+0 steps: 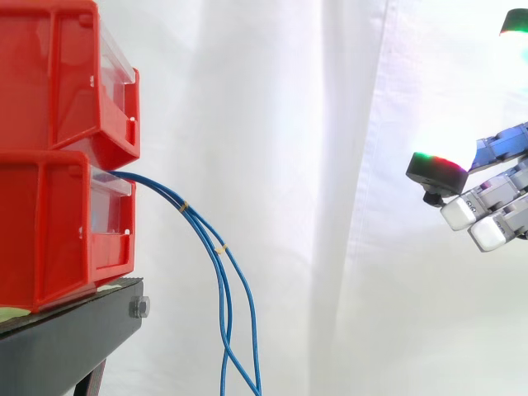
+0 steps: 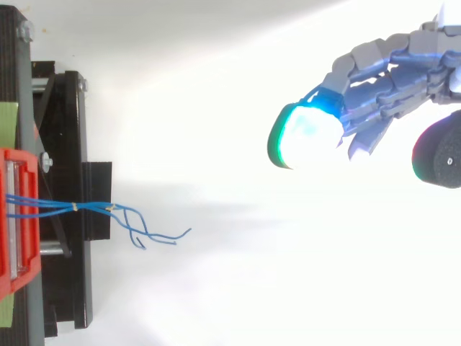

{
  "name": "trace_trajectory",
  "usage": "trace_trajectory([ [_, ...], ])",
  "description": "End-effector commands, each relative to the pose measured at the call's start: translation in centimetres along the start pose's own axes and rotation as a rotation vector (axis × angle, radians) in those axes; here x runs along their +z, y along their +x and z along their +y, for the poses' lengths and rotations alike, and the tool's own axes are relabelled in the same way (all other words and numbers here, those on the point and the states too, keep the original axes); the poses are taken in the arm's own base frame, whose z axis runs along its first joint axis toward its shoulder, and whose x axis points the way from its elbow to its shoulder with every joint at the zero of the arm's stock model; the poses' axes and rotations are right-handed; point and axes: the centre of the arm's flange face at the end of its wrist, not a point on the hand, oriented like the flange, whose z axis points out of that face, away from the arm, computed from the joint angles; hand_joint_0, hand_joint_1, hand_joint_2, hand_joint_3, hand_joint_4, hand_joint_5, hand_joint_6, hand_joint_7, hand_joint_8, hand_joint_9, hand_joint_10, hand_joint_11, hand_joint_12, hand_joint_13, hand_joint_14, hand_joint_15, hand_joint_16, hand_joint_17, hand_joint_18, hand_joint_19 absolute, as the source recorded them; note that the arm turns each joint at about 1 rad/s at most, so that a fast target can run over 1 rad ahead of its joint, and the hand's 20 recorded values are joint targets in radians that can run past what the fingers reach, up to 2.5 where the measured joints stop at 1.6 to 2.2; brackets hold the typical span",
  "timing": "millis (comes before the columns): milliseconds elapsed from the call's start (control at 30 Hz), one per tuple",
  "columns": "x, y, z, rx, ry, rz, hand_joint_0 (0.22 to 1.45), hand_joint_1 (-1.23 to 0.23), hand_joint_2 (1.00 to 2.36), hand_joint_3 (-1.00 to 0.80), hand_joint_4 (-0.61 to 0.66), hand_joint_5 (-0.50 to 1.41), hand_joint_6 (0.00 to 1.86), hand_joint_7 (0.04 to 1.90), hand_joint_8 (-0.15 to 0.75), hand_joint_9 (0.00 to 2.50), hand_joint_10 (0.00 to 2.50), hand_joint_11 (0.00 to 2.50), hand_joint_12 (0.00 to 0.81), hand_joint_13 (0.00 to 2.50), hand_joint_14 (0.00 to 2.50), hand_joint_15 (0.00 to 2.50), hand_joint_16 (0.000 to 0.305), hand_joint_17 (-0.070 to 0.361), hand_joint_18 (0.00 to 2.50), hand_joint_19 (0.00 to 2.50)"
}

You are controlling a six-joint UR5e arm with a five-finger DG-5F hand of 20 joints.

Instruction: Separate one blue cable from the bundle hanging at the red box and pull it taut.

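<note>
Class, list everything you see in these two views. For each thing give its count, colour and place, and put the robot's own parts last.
bins: two, red, stacked on the stand at the left.
cables: a bundle of about three, blue, hanging out of the lower bin.
ties: two, yellow, around the cable bundle.
stand: one, black, under the bins.
curtain: one, white, behind everything.
hand: one, grey with glowing pads, at the right, open, well apart from the cables.
</note>
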Motion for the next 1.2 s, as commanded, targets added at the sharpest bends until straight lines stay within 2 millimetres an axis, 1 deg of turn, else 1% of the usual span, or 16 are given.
trace_trajectory([
  [0, 0.0, 0.01, -0.02, 0.0, 0.0, 0.0, 0.6, -0.62, 1.0, -0.5, 0.25, -0.23, 0.5, 0.77, 0.315, 0.58, 0.01, 0.32, 0.386, 0.52, 0.01, 0.25, 0.051, 0.115, 0.65, 0.46],
  [433, 0.0, 0.01, -0.02, 0.0, 0.0, 0.0, 0.6, -0.59, 1.0, -0.5, 0.26, -0.22, 0.5, 0.77, 0.313, 0.6, 0.01, 0.32, 0.377, 0.54, 0.01, 0.26, 0.05, 0.114, 0.66, 0.48],
  [733, 0.0, 0.01, -0.02, 0.0, 0.0, 0.0, 0.59, -0.59, 1.0, -0.5, 0.27, -0.21, 0.5, 0.78, 0.317, 0.69, 0.01, 0.38, 0.38, 0.62, 0.01, 0.29, 0.05, 0.112, 0.68, 0.49],
  [1167, 0.0, 0.01, -0.02, 0.0, 0.0, 0.0, 0.59, -0.59, 1.0, -0.5, 0.26, -0.21, 0.5, 0.78, 0.316, 0.69, 0.01, 0.36, 0.382, 0.63, 0.01, 0.29, 0.05, 0.112, 0.68, 0.49],
])
